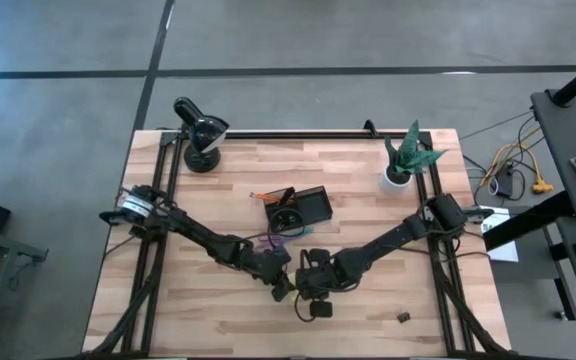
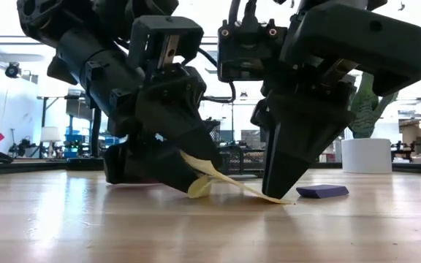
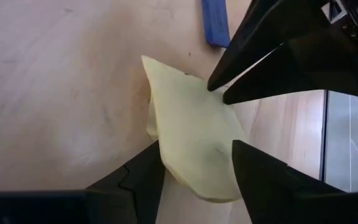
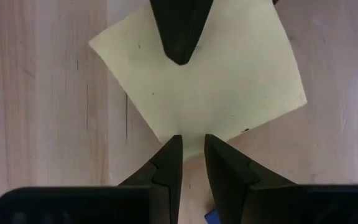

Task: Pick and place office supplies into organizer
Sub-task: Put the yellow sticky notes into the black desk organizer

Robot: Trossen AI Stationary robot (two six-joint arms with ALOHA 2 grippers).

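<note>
Yellow sticky-note pad (image 3: 194, 140) lies bent between your left gripper's (image 3: 197, 171) spread fingers. Your right gripper (image 4: 191, 152) has its fingers nearly together, with the pad's edge at the tips; you cannot tell if they pinch it.

We see the sticky-note sheet (image 4: 204, 81) on the table (image 1: 198, 310) between both grippers; the organizer (image 1: 303, 208) sits at twelve o'clock of them, the lamp (image 1: 200, 130) at eleven, the plant (image 1: 406, 155) at one.
</note>
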